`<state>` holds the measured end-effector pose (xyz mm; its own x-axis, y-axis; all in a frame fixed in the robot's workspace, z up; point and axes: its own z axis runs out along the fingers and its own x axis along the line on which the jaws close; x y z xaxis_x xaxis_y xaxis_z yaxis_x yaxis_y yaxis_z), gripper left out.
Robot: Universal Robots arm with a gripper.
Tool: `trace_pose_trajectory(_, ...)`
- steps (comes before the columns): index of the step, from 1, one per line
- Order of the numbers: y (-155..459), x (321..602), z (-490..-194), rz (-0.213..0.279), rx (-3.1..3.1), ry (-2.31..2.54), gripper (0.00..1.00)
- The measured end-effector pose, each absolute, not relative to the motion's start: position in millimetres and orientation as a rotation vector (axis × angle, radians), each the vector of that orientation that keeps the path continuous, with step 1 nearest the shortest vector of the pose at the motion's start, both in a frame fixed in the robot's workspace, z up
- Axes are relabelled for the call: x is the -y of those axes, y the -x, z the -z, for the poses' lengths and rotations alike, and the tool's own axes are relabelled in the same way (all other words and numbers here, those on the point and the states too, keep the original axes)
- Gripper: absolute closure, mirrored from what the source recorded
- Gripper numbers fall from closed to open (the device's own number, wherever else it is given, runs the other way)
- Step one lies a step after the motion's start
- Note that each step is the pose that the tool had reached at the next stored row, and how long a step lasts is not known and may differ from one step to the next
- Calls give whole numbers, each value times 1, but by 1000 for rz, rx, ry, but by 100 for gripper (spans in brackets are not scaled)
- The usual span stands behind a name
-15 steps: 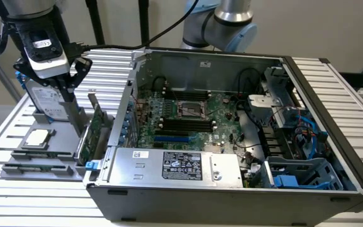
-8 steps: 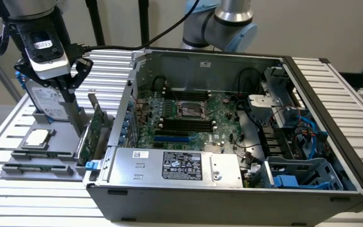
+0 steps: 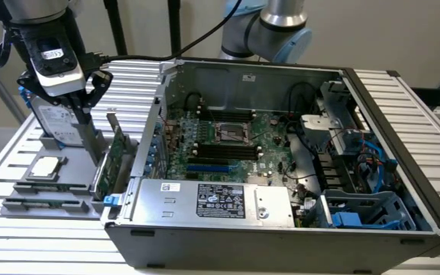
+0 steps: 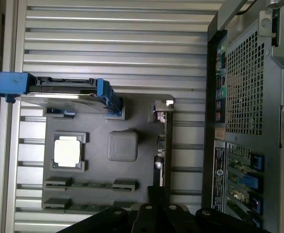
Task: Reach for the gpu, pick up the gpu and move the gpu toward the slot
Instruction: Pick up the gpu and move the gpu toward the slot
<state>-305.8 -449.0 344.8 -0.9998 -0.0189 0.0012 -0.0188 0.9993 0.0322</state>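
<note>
gpu (image 3: 114,159) upright on tray (image 3: 21,207), beside computer case (image 3: 281,247)

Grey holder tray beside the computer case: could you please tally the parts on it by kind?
Silver hard drive with blue frame: 1
Green circuit-board gpu with metal bracket: 1
Small square silver chip: 1
Thin green memory sticks: 2
Total: 5

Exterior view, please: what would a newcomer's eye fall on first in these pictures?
The open computer case dominates the slatted table, its green motherboard laid bare. At the exterior view's left, the gripper hangs over a grey tray, where the gpu stands on edge beside the blue-framed hard drive and a small silver chip.
</note>
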Motion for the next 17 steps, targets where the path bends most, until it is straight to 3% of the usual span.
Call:
trace_pose_trajectory(11,303,449,-340,50,3140,-29,88)
trace_pose_trajectory(14,303,449,-338,48,3140,-27,70)
trace_pose_trajectory(17,303,449,-335,44,3140,-18,64)
